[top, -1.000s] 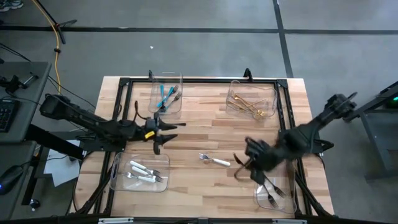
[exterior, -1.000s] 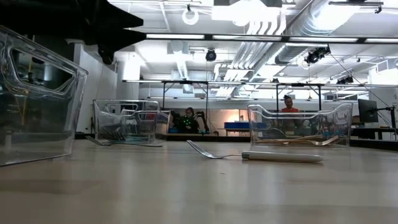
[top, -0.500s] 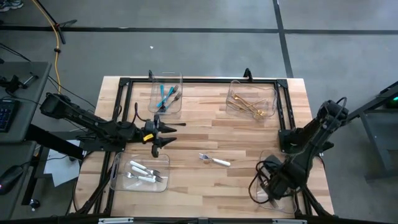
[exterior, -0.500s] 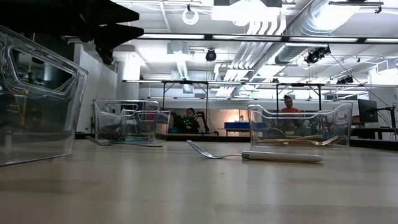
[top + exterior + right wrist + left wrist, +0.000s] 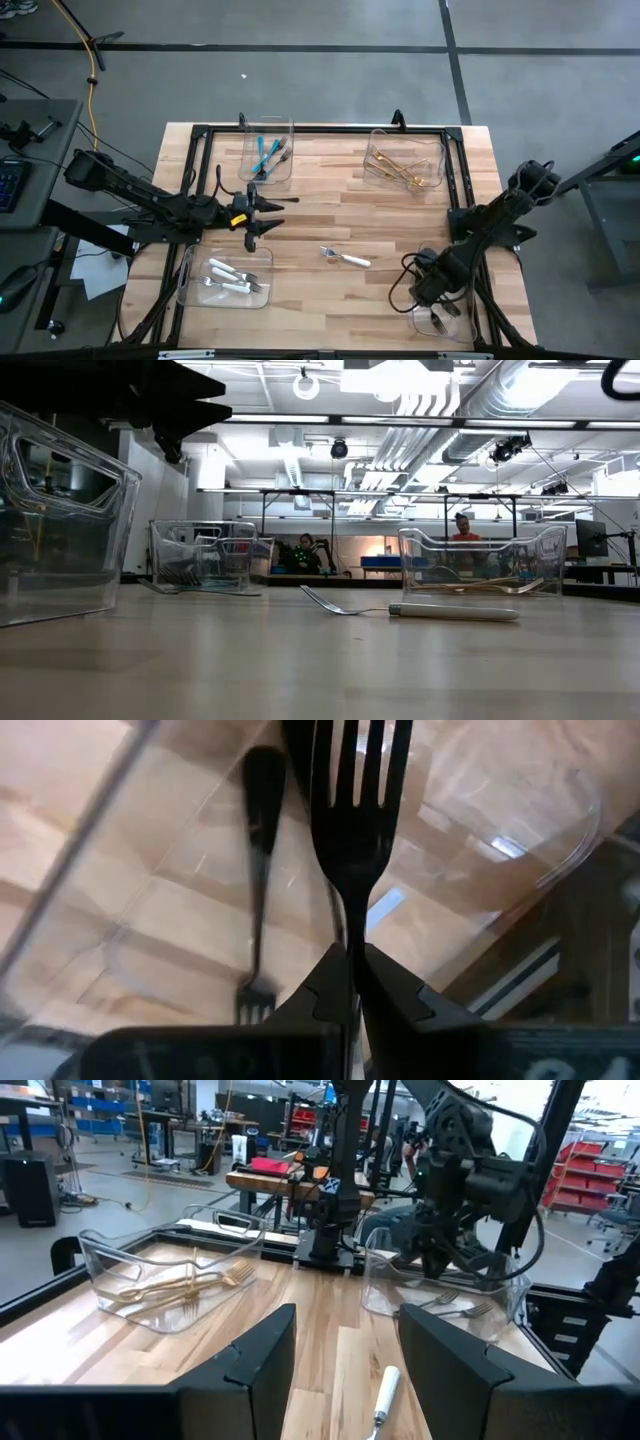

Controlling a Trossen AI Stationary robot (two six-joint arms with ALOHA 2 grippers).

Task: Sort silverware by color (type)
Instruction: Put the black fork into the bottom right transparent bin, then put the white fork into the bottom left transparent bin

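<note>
Right wrist view: right gripper (image 5: 349,982) pinches dark fork (image 5: 349,815) above bin (image 5: 520,850).

I see one white-handled fork (image 5: 346,258) lying flat on the bare tabletop near the centre. Teal-handled pieces (image 5: 264,154) lie in the far left bin, gold pieces (image 5: 402,170) in the far right bin, white-handled pieces (image 5: 229,279) in the near left bin. A dark fork (image 5: 350,810) hangs clamped over the near right bin, another dark fork (image 5: 256,890) lying inside.
</note>
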